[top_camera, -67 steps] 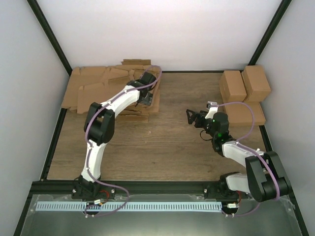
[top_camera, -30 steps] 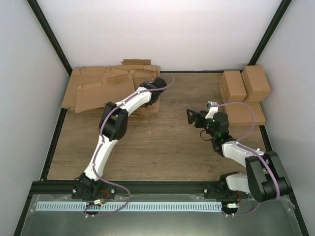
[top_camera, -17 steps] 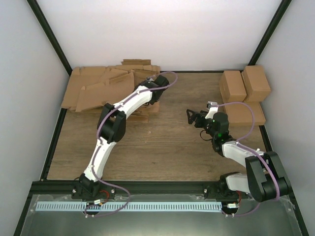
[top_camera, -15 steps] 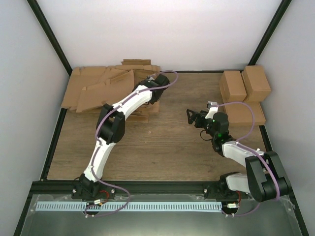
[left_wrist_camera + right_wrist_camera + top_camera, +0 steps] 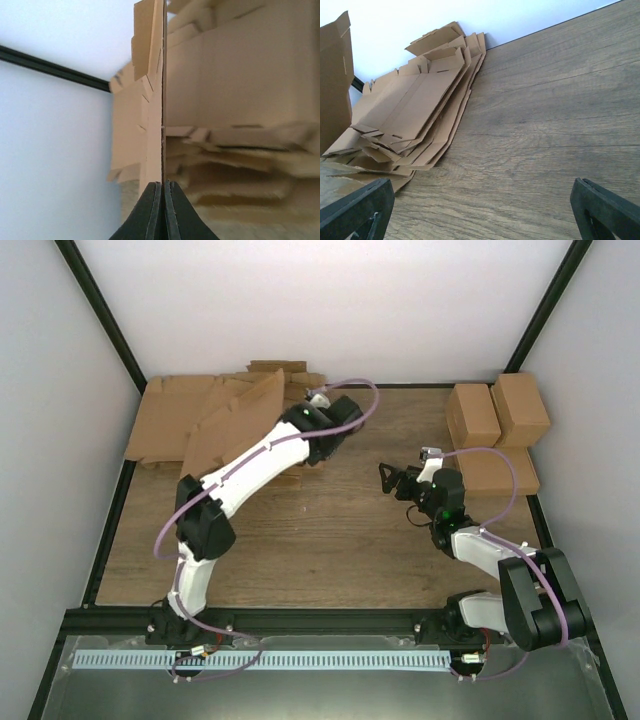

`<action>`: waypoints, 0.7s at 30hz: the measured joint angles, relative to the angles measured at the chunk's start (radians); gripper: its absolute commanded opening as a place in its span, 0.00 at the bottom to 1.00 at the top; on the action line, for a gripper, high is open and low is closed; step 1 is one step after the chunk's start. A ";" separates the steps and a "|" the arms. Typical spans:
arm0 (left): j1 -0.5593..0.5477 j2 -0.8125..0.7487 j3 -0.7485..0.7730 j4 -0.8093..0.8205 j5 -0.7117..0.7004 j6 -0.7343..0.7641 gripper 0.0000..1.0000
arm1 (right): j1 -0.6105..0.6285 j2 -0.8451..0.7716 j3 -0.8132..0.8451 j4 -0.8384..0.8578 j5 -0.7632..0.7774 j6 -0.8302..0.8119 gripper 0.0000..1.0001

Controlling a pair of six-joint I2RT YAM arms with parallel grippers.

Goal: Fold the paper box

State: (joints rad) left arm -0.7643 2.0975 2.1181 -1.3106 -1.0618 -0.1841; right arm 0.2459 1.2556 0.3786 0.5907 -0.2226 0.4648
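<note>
The paper box [image 5: 235, 425] is a flat die-cut brown sheet, raised off the pile and tilted steeply. My left gripper [image 5: 293, 420] is shut on its right edge. In the left wrist view the sheet stands edge-on [image 5: 162, 100], running straight up from between the closed fingertips of the left gripper [image 5: 162, 184]. The right wrist view catches it at the far left [image 5: 332, 75]. My right gripper [image 5: 385, 478] hovers over the table's right half, well apart from the sheet, open and holding nothing, with bare wood between its fingers in the right wrist view [image 5: 480, 210].
A pile of flat cardboard sheets [image 5: 165, 420] lies at the back left, also visible in the wrist views [image 5: 410, 115] [image 5: 240, 80]. Folded brown boxes [image 5: 497, 412] stand at the back right. Black frame posts and white walls enclose the wooden table [image 5: 330, 540].
My left gripper has shut on one sheet and drawn it up off the pile, so it now stands tilted. The left arm has risen. The right arm has not moved.
</note>
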 measured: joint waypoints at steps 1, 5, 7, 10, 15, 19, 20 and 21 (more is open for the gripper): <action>-0.026 -0.023 -0.017 -0.010 0.019 -0.024 0.04 | 0.000 0.000 0.000 0.000 0.000 0.000 1.00; -0.158 -0.150 -0.167 0.018 0.193 -0.113 0.04 | 0.000 0.000 0.002 -0.008 0.009 0.000 1.00; -0.206 -0.231 -0.288 0.095 0.326 -0.146 0.05 | 0.000 0.002 0.012 -0.030 0.026 0.003 1.00; -0.234 -0.344 -0.475 0.254 0.538 -0.185 0.22 | 0.000 0.013 0.038 -0.060 0.059 0.008 1.00; -0.224 -0.428 -0.668 0.514 0.825 -0.257 0.68 | 0.000 0.015 0.049 -0.092 0.095 0.021 1.00; -0.218 -0.453 -0.702 0.634 0.952 -0.277 0.72 | 0.000 0.017 0.051 -0.108 0.112 0.025 1.00; -0.214 -0.462 -0.705 0.655 0.975 -0.281 0.72 | 0.000 0.021 0.053 -0.114 0.115 0.026 1.00; -0.207 -0.473 -0.710 0.674 0.993 -0.281 0.72 | 0.000 0.026 0.055 -0.117 0.116 0.026 1.00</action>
State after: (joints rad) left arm -0.9710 1.6241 1.4082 -0.6361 -0.0689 -0.4652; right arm 0.2459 1.2816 0.4339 0.4732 -0.1070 0.4908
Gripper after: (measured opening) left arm 0.724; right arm 0.997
